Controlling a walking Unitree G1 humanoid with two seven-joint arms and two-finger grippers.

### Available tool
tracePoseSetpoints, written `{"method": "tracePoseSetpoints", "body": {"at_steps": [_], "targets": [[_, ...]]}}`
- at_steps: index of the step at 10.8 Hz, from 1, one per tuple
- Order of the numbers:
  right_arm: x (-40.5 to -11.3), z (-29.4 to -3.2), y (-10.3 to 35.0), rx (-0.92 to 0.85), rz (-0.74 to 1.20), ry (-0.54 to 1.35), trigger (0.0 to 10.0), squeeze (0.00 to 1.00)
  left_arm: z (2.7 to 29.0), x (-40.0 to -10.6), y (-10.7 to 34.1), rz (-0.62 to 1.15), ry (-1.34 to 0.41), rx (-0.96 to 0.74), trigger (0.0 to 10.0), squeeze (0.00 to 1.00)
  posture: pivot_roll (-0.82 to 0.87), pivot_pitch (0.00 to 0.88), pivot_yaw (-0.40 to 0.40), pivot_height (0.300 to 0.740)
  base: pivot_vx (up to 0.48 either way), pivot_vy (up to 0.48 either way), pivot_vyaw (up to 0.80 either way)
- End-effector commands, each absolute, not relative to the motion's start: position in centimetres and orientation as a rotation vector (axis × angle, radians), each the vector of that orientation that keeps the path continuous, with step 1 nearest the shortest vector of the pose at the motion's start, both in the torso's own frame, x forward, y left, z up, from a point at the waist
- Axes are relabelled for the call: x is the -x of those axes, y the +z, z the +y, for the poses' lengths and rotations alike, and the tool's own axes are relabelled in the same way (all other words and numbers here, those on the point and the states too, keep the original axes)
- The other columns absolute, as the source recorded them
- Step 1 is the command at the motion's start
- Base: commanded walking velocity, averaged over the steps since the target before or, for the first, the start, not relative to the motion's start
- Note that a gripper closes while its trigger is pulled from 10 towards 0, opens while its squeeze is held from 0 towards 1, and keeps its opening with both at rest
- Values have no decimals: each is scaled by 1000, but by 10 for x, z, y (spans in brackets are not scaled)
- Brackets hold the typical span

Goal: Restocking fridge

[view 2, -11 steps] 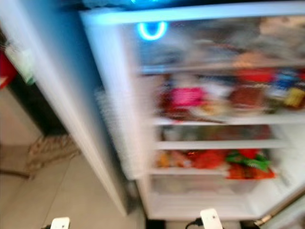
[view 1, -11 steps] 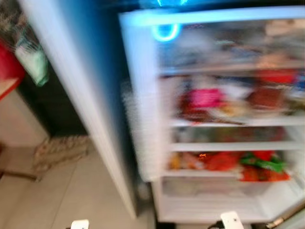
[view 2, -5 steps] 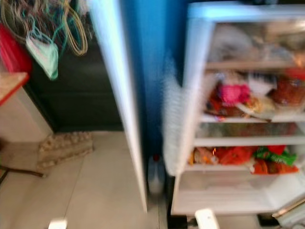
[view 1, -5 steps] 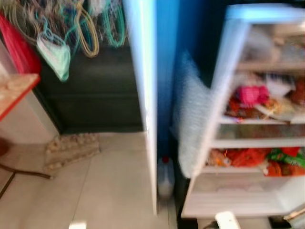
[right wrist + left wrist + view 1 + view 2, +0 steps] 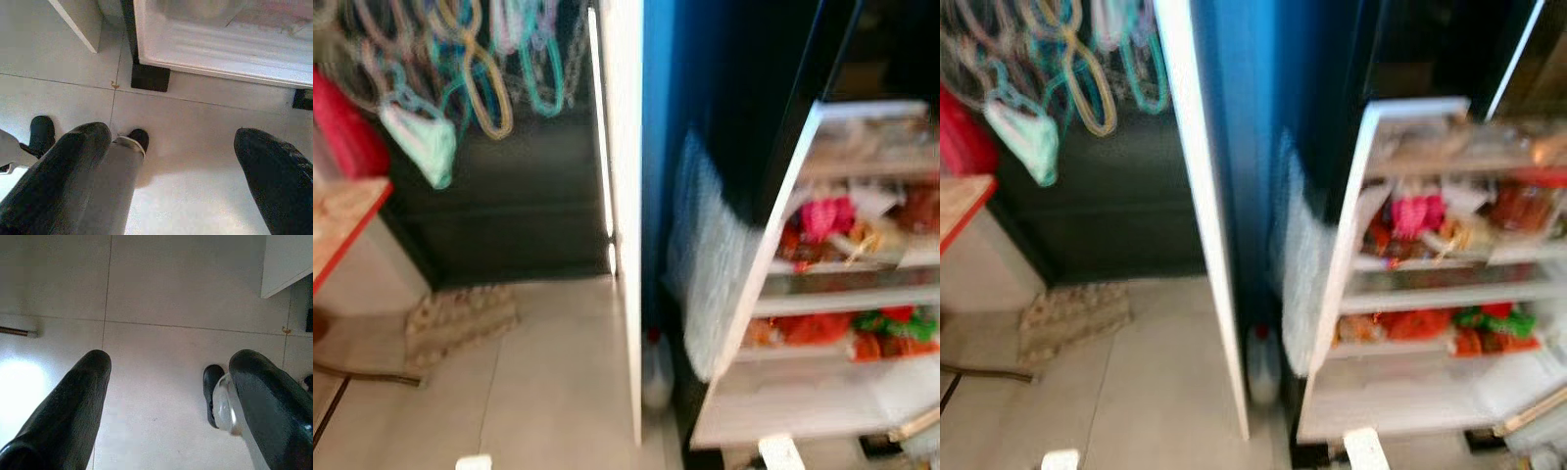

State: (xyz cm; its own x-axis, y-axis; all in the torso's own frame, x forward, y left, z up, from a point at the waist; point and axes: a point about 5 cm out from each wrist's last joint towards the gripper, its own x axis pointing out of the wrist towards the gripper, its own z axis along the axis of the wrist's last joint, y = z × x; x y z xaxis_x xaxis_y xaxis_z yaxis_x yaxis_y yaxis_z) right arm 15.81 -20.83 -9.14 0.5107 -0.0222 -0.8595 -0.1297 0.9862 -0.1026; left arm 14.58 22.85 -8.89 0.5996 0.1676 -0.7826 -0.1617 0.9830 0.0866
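Since a second ago the head camera has swung left, sliding the open fridge (image 5: 1410, 284) to the frame's right, shelves stocked, door (image 5: 625, 225) edge-on. Both arms hang idle: left gripper (image 5: 166, 396) and right gripper (image 5: 171, 171) point at the tiled floor (image 5: 161, 293), fingers spread and empty. Likely between loads; next, fetch an item.
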Motion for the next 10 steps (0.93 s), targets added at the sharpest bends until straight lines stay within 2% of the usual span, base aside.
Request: {"method": "tracePoseSetpoints", "body": {"at_steps": [1,3,8,10], "targets": [[-156,-208,-92,154,1038,62,10000,0,228,-142,-91,932,192,1,10000,0,-68,0,42,740,0,0,0],[-157,-209,-92,168,1039,62,10000,0,228,-142,-91,936,191,7,10000,0,-71,0,42,740,0,0,0],[-156,-209,-92,168,1038,45,10000,0,228,-141,-91,937,194,4,10000,0,-71,0,47,740,0,338,0],[-157,-207,-92,168,1036,53,10000,0,230,-142,-91,937,194,0,10000,0,-65,0,45,740,0,334,-678]]}}
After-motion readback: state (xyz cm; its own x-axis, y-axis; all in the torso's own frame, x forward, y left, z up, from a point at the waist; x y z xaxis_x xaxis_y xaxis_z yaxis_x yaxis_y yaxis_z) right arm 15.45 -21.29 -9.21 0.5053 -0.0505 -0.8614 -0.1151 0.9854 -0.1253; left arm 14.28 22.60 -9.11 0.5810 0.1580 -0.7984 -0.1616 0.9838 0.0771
